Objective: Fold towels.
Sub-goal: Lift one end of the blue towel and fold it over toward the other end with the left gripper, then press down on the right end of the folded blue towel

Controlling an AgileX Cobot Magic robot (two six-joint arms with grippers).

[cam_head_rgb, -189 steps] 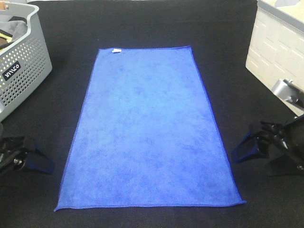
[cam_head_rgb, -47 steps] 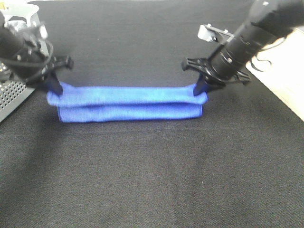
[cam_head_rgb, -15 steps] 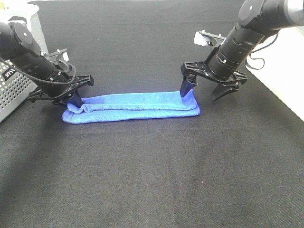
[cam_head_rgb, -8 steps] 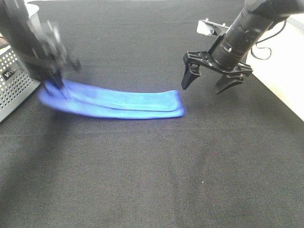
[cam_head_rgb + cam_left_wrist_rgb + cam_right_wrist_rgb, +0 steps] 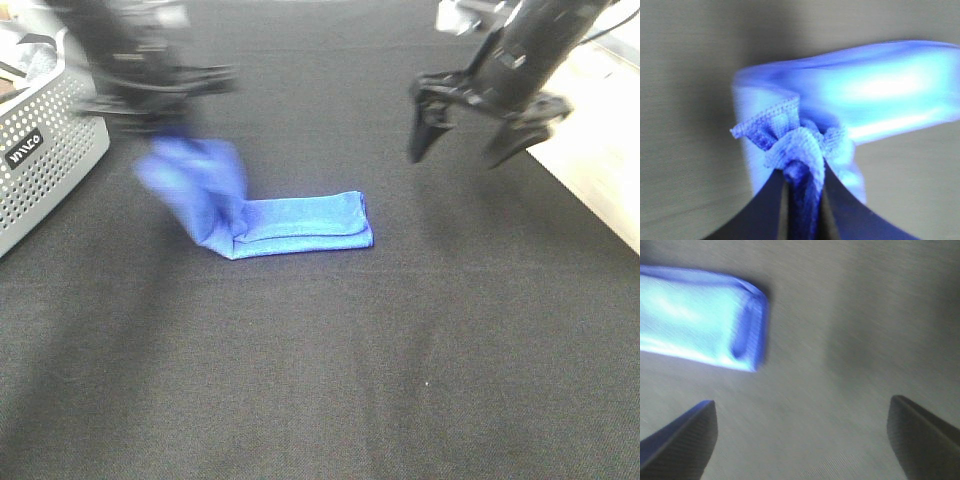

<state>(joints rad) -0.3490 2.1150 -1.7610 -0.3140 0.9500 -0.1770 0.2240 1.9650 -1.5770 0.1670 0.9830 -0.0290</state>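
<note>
The blue towel (image 5: 300, 222) is folded into a narrow strip on the black table. Its right end lies flat; its left end (image 5: 190, 175) is lifted and slants up toward the left. My left gripper (image 5: 165, 135), blurred by motion, is shut on that lifted end; the left wrist view shows the bunched cloth (image 5: 800, 150) pinched between the fingers. My right gripper (image 5: 468, 152) is open and empty, raised above and to the right of the towel's right end (image 5: 747, 330).
A grey perforated basket (image 5: 45, 150) with clothes stands at the left edge. A light surface (image 5: 600, 150) borders the black tablecloth at the right.
The right gripper let go of the towel's right end and rose away. The left gripper lifted the left end and carries it rightward over the strip.
</note>
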